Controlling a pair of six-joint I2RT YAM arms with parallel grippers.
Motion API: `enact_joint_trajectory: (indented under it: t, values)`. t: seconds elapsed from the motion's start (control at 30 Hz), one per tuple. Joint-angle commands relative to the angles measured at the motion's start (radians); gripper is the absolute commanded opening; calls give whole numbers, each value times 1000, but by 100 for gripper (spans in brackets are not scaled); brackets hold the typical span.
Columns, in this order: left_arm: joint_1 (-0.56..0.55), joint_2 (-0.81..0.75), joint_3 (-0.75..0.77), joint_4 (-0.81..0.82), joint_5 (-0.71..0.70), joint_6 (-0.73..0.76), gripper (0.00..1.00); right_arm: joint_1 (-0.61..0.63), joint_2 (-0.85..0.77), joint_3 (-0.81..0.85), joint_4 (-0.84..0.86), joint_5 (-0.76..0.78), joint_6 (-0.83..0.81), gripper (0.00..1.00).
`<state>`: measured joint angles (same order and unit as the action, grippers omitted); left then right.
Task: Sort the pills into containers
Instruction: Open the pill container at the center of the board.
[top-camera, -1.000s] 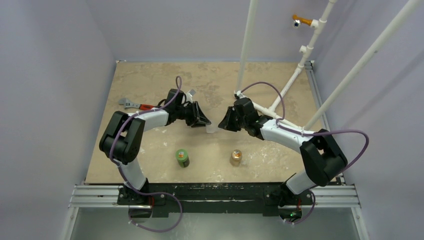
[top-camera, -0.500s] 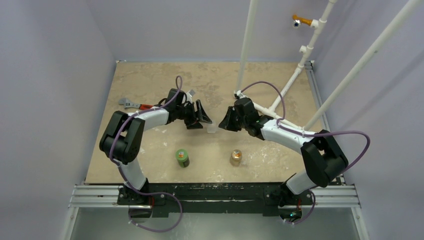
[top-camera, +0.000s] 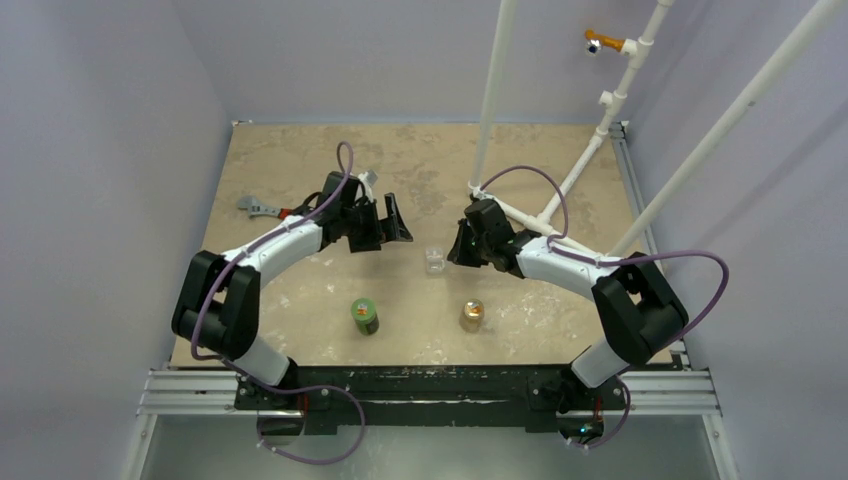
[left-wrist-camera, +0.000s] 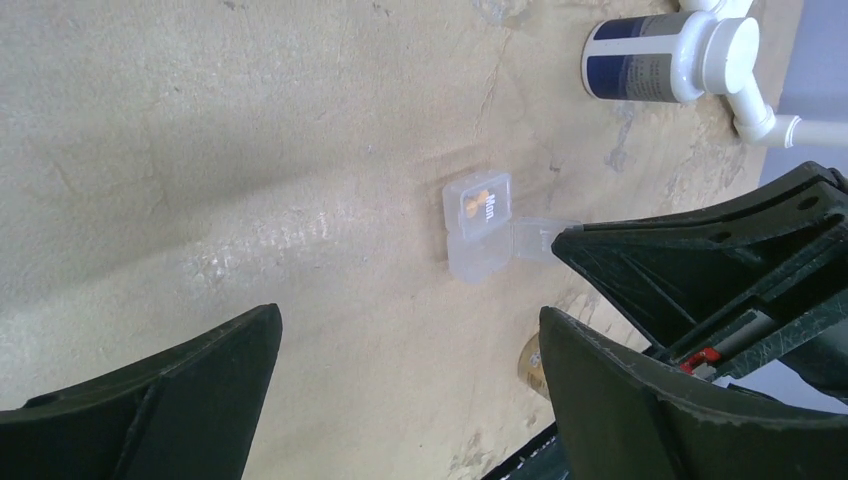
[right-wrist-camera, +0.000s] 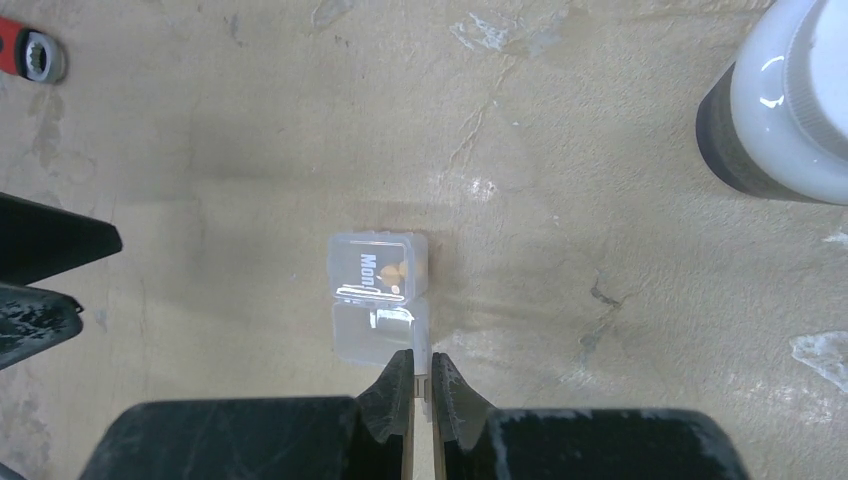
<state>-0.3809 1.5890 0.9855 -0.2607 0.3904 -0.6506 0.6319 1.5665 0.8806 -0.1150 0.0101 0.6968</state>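
The container (top-camera: 434, 260) is a small clear plastic case lying on the table between the two grippers. Its half marked "Mon" (right-wrist-camera: 378, 262) holds orange-pale pills (right-wrist-camera: 397, 270); the pills (left-wrist-camera: 478, 200) also show through the case (left-wrist-camera: 480, 228) in the left wrist view. My right gripper (right-wrist-camera: 421, 375) is shut on a thin clear edge of the case's near half (right-wrist-camera: 372, 332). My left gripper (left-wrist-camera: 408, 330) stands wide open, with nothing between its fingers, left of the case and apart from it. From above, the left gripper (top-camera: 393, 228) and right gripper (top-camera: 460, 248) flank the case.
A dark bottle with a white cap (right-wrist-camera: 790, 100) stands just beyond the right gripper. A green bottle (top-camera: 364, 315) and a tan-orange bottle (top-camera: 472, 315) stand nearer the arm bases. A wrench (top-camera: 265, 210) lies at the left. White pipes (top-camera: 560, 200) rise behind the right arm.
My left gripper has opened wide and drawn back to the left, away from the case. The case now shows on the table, with the right gripper still pinching it.
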Motion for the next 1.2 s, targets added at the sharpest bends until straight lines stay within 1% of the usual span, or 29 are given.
enact_joint_trajectory:
  t: [0.0, 0.1, 0.13, 0.23, 0.3, 0.37, 0.63, 0.87, 1.17]
  values:
    - [-2, -65, 7, -42, -57, 53, 100, -3, 6, 45, -9, 42, -22, 0]
    - [-1, -89, -8, -48, -63, 58, 100, -3, 5, 45, -13, 46, -22, 0]
    - [-1, -93, -9, -50, -63, 59, 100, -4, 4, 44, -14, 47, -22, 2]
    - [0, -102, -17, -54, -60, 63, 100, -3, 3, 46, -20, 50, -22, 9]
    - [-1, -107, -18, -53, -57, 63, 100, -4, 1, 49, -22, 51, -22, 16]
    - [-1, -105, -15, -52, -53, 63, 100, -4, 3, 51, -22, 50, -21, 21]
    - [-1, -111, -8, -57, -48, 66, 100, -4, -4, 62, -32, 50, -21, 34]
    - [-1, -119, 3, -70, -58, 68, 100, -4, -21, 79, -46, 52, -25, 43]
    - [-1, -128, 28, -89, -66, 76, 100, -3, -52, 98, -70, 57, -31, 52]
